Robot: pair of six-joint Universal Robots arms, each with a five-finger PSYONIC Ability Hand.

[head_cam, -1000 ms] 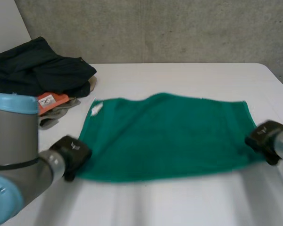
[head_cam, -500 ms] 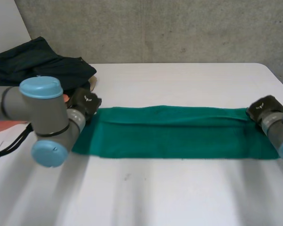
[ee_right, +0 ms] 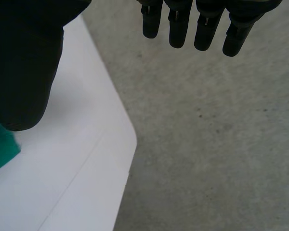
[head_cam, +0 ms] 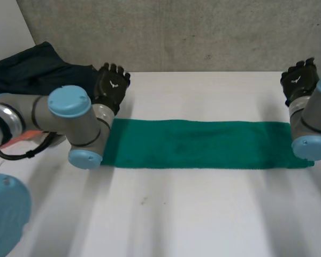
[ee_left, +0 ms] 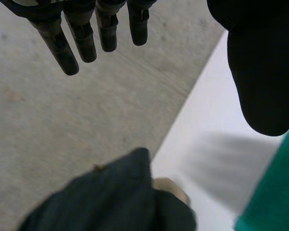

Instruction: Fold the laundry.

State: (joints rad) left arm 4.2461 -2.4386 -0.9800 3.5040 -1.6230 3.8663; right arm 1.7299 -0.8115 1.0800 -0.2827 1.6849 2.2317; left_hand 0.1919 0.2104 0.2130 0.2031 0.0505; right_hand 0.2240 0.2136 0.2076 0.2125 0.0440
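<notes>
The white bench [head_cam: 203, 214] carries everything, and most of its surface is bare, which leaves working room around the one piece being folded. That piece, a green towel [head_cam: 203, 144], lies flat across the middle of the bench as a long narrow band with its edges fairly even. I judge it to be doubled lengthwise, with a shorter fold, end to end, not yet made. A dark heap of clothes [head_cam: 37, 72] sits at the far left corner, well apart from the towel, likely laundry parked there until its turn. The left arm [head_cam: 69, 123] crosses the towel's left end and the right arm [head_cam: 313, 123] stands over its right end, one arm per end because a band this long wants both ends handled together. The left hand [head_cam: 111, 85] is just beyond the towel's far left corner; its fingers [ee_left: 82, 33] are straight and spread, grasping nothing. The right hand [head_cam: 298, 79] is likewise beyond the far right corner, its fingers [ee_right: 202, 24] extended and empty, with the bench corner beneath them. A sliver of orange cloth [head_cam: 16, 140] peeks out beneath the left arm. Each hand's back bears a small pale mark, too small to read; no other writing is legible.
</notes>
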